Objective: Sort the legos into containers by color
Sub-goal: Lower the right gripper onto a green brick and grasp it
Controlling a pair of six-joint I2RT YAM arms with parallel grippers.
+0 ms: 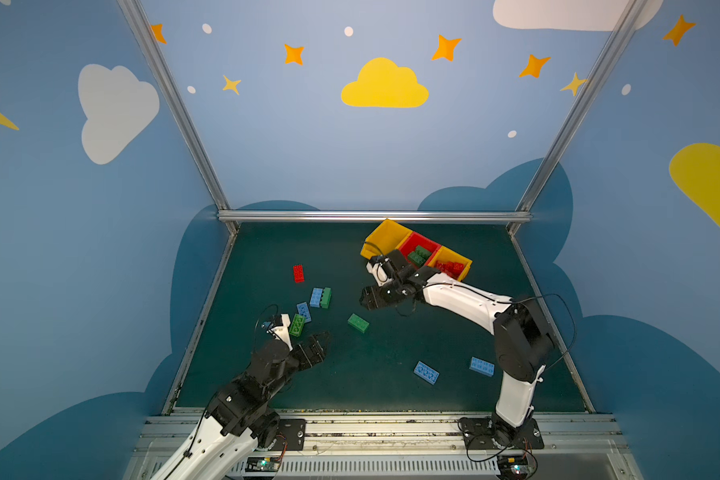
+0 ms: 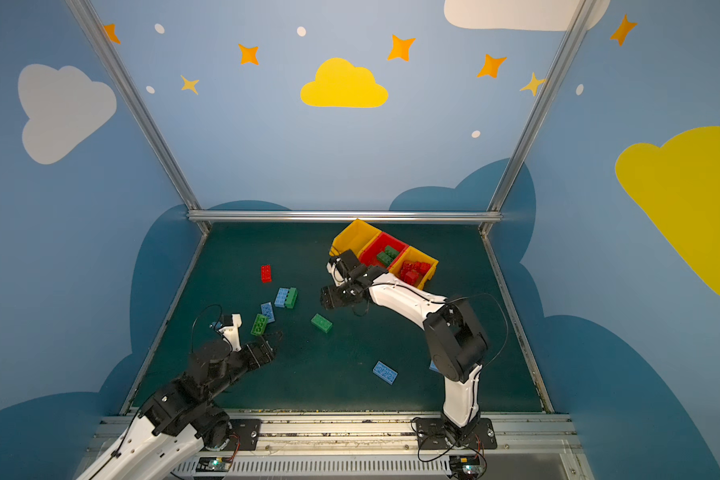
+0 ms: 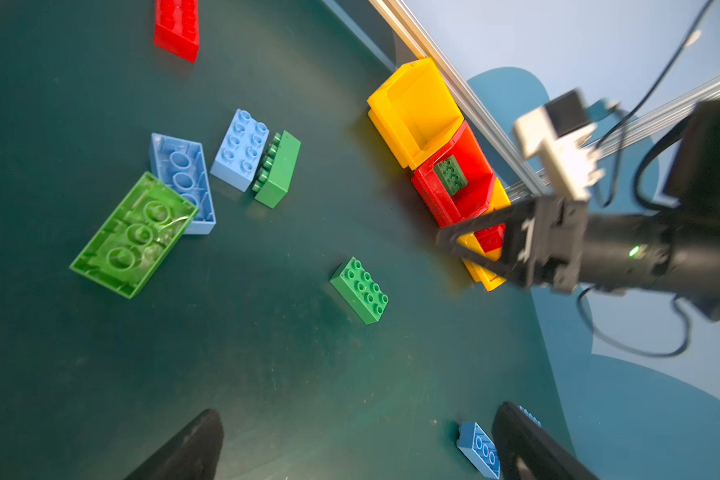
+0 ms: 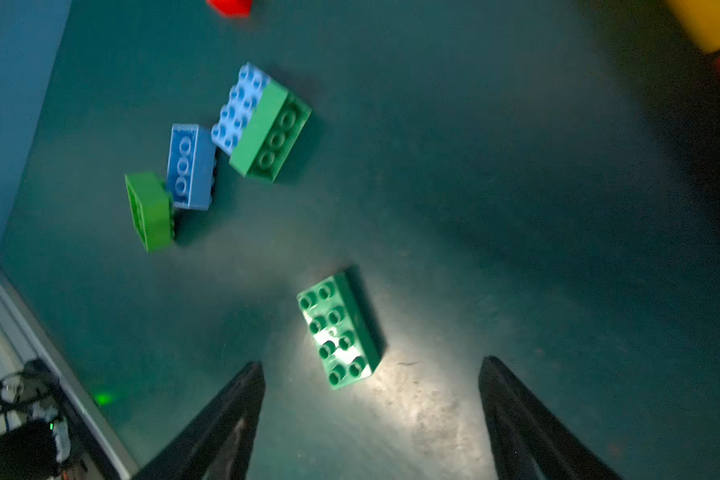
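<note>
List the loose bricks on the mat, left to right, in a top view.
Light blue brick, green brick on its side, lone green brick, angled blue brick, rightmost blue brick. Skipped, overlapping at far left: red brick, upturned green brick, upturned blue brick.

We see red, green and light-blue legos (image 1: 358,323) on a dark teal counter (image 1: 391,374) beside yellow-red-yellow containers (image 1: 385,232); behind the containers, blue walls (image 1: 287,145) carry yellow and white clouds (image 1: 384,85) and orange stars (image 1: 446,48).
</note>
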